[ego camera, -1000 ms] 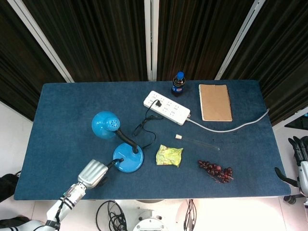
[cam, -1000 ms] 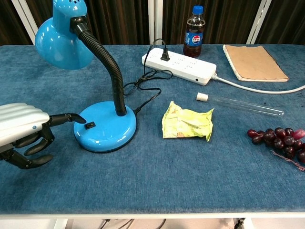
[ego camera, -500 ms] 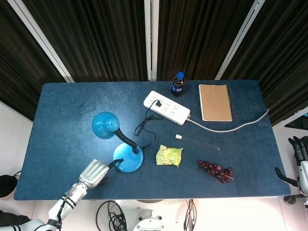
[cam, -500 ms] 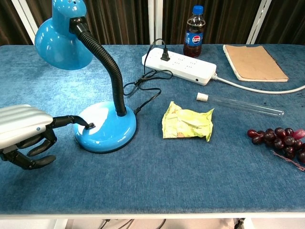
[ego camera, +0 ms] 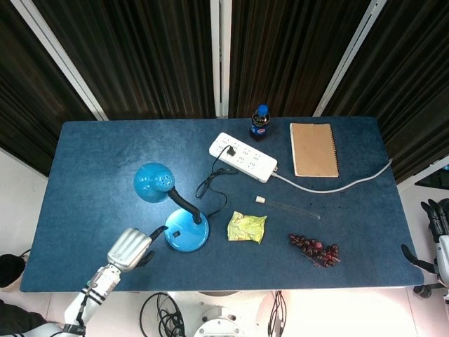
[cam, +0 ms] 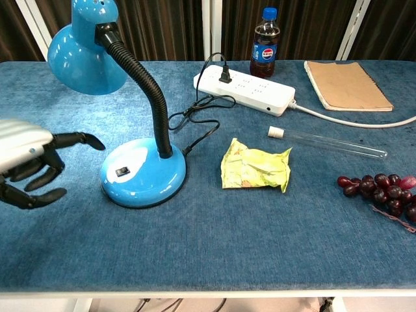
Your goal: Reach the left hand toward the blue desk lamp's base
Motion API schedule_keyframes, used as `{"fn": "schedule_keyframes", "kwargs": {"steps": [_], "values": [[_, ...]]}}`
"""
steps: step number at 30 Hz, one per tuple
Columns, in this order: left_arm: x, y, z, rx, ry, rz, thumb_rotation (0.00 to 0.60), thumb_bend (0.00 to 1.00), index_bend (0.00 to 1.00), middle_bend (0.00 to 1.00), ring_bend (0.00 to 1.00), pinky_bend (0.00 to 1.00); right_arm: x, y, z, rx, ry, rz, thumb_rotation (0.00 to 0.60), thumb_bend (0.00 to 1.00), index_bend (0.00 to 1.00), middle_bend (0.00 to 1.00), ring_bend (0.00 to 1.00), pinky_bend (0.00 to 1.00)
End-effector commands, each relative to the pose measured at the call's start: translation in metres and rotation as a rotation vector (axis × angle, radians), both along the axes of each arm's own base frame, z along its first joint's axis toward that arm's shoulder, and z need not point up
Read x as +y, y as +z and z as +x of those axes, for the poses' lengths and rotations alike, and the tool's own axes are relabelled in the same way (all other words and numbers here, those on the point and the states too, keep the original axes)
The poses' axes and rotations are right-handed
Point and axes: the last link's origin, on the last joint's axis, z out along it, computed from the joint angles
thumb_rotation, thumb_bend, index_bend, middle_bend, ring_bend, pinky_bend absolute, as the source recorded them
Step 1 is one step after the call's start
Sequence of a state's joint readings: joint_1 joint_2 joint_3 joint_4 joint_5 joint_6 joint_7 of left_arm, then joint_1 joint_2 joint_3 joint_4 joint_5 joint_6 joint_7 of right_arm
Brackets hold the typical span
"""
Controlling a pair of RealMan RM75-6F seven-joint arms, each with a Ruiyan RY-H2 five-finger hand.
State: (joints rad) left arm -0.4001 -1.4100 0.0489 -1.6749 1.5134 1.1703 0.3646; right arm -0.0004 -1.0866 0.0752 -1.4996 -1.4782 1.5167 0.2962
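The blue desk lamp's base (cam: 143, 174) is set on the tabletop (cam: 214, 240) front-left, its switch (cam: 120, 172) facing the left hand (cam: 29, 162). That hand is held just beside the base, apart from it, nothing grasped, one finger extended, the others loosely curled. A low or hard approach is judged likely to shove the base or snag the cord (cam: 198, 120). The right hand (ego camera: 436, 223) is parked off the tabletop; its state cannot be told.

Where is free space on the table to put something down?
Free: the front strip before the lamp base and wrapper, and the far left corner behind the lamp shade. Crowded: middle, around the power strip, cord and tube.
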Motion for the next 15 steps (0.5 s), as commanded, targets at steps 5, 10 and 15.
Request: {"fn": "schedule_keyframes", "kwargs": {"steps": [5, 10, 15], "values": [[-0.018, 0.1, -0.058, -0.148, 0.116, 0.42, 0.6, 0.36, 0.3, 0.65, 0.64, 0.64, 0.001, -0.003, 0.001, 0.003, 0.0, 0.009, 0.6, 0.18, 0.0, 0.0, 0.0, 0.0], [-0.031, 0.145, -0.084, -0.098, 0.233, 0.513, 0.6, 0.21, 0.2, 0.21, 0.14, 0.29, 0.002, -0.009, 0.001, 0.029, 0.004, 0.02, 0.6, 0.18, 0.0, 0.0, 0.0, 0.0], [-0.033, 0.163, -0.091, -0.098, 0.286, 0.555, 0.6, 0.13, 0.1, 0.03, 0.0, 0.01, 0.003, -0.013, 0.005, 0.06, 0.033, 0.034, 0.6, 0.18, 0.0, 0.0, 0.0, 0.0]]}}
